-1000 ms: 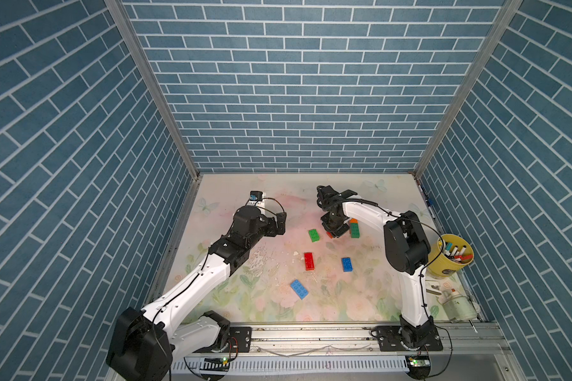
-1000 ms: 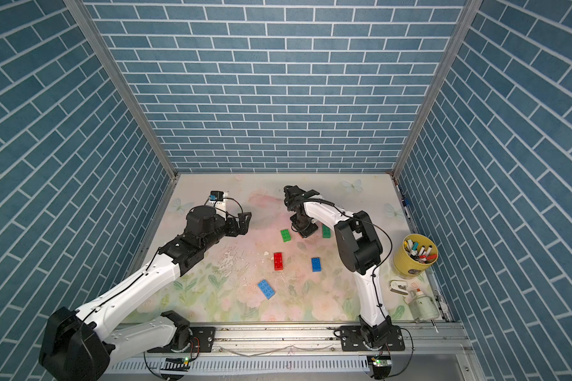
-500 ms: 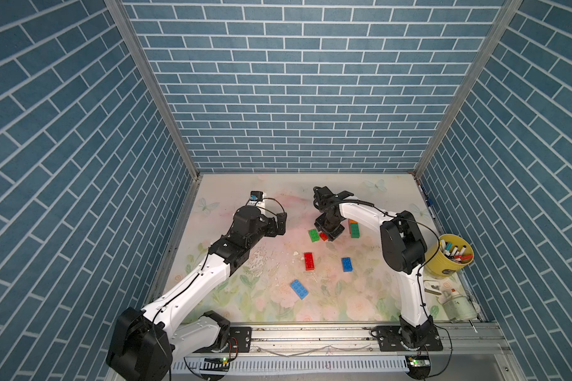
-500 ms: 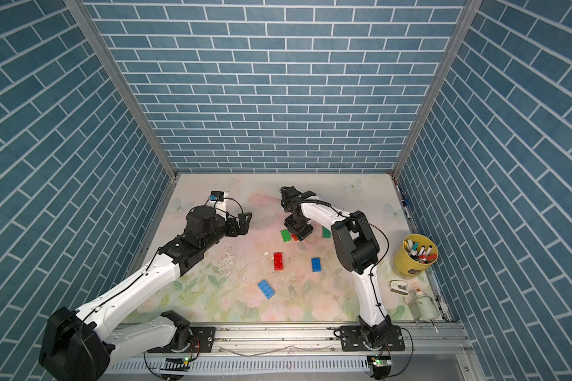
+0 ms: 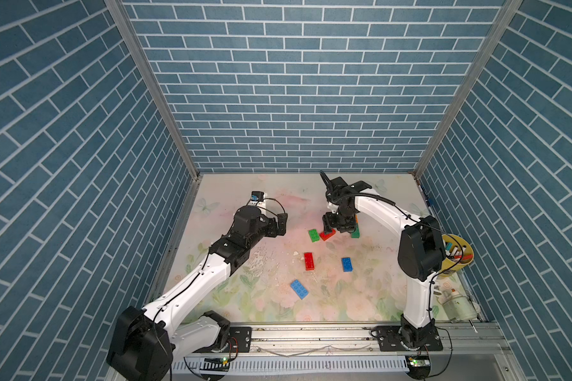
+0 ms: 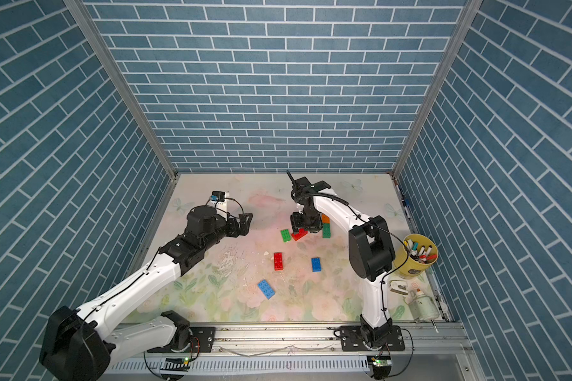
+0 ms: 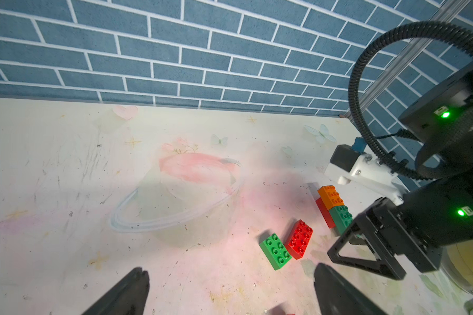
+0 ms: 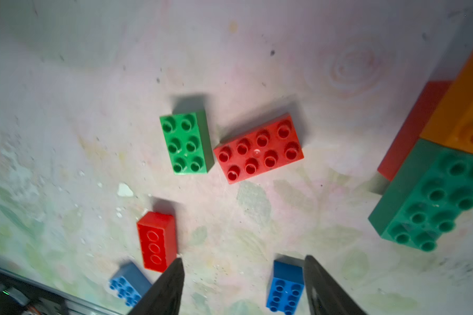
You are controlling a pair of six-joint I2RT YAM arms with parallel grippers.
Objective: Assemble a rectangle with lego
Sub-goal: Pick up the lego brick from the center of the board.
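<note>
A red lego brick lies flat on the mat, one corner against a green one; both top views show the pair. My right gripper hangs open just above them with nothing between its fingers. Beside it stands a joined block: dark green and orange on a red brick. Nearer the front lie a second red brick, a blue and a light blue. My left gripper is wide open and empty, above the mat to the left of the pair.
A yellow cup of markers and a white bottle stand at the right edge behind my right arm. Blue brick walls close the back and both sides. A metal rail runs along the front.
My right gripper shifted left with the red brick, set it down against the green brick and opened, letting it go. The left arm has not moved.
</note>
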